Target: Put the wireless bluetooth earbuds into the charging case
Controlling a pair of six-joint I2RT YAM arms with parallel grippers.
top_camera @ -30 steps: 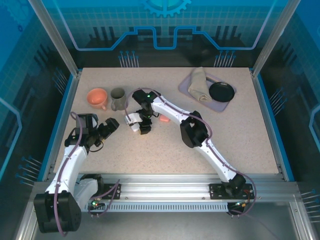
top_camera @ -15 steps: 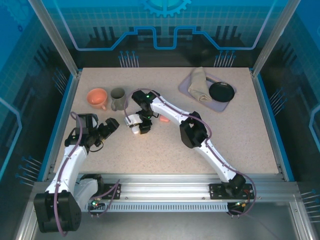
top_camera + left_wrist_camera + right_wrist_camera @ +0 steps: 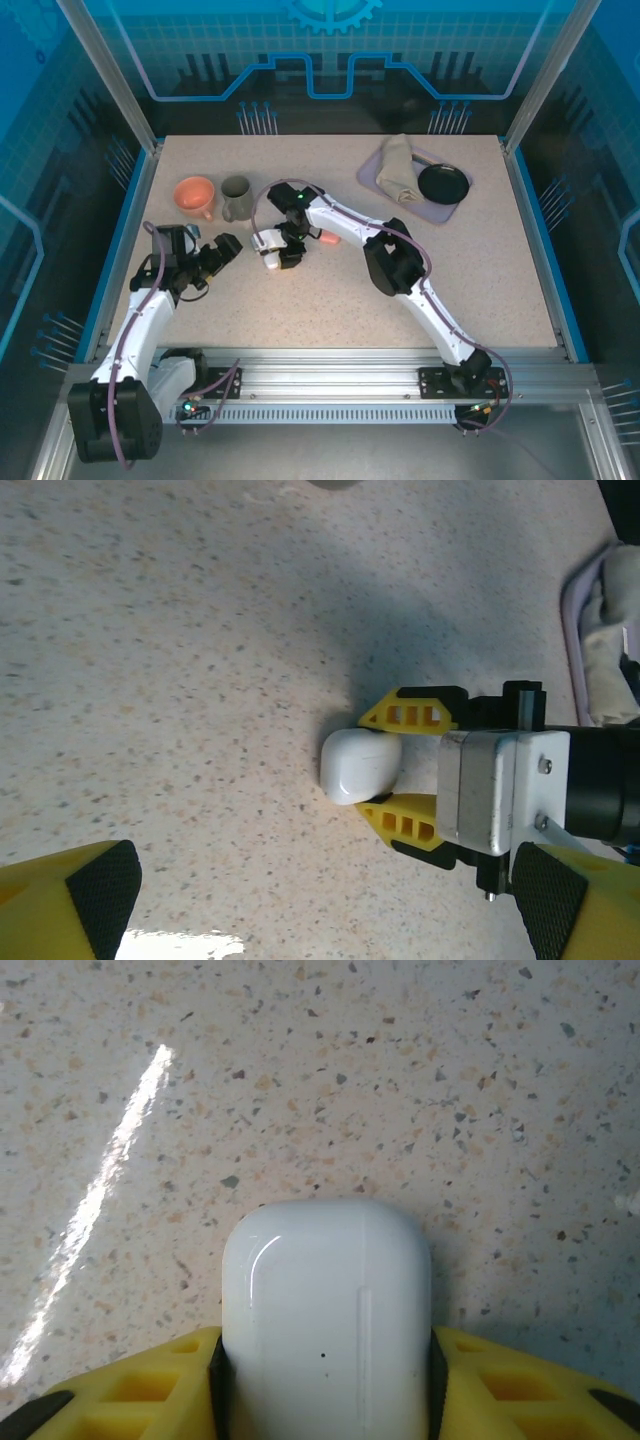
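Speckled beige stone-look table (image 3: 480, 290), matte with a streak of glare, boxed in by a blue rim, clear panels on slanted metal posts and a ribbed aluminium rail (image 3: 330, 380) along the near edge. Widest open ground: the near half and the right side. Clutter keeps to the far edge. Far left, a glossy orange mug (image 3: 195, 194) stands just beside a dull grey mug (image 3: 237, 197). Far right, a lavender tray (image 3: 385, 160) carries a rumpled tan cloth (image 3: 398, 168) and a round black dish (image 3: 443, 183). Right arm (image 3: 400, 270), white shell with black joints, reaches across to centre-left. Right jaws are closed on the charging case (image 3: 326, 1310), black pads pressed against both its flanks, yellow ribbed fingers (image 3: 410, 712) on either side. Case rests on the table, well apart from every edge: smooth white plastic, rounded like a pebble, with a thin vertical seam and one tiny dark dot on the face. Small salmon-pink object (image 3: 325, 238) lies just right of that grip, too small to make out. Left arm (image 3: 135, 330) sits near the left rim; left jaws spread wide and empty, facing the case with bare table between.
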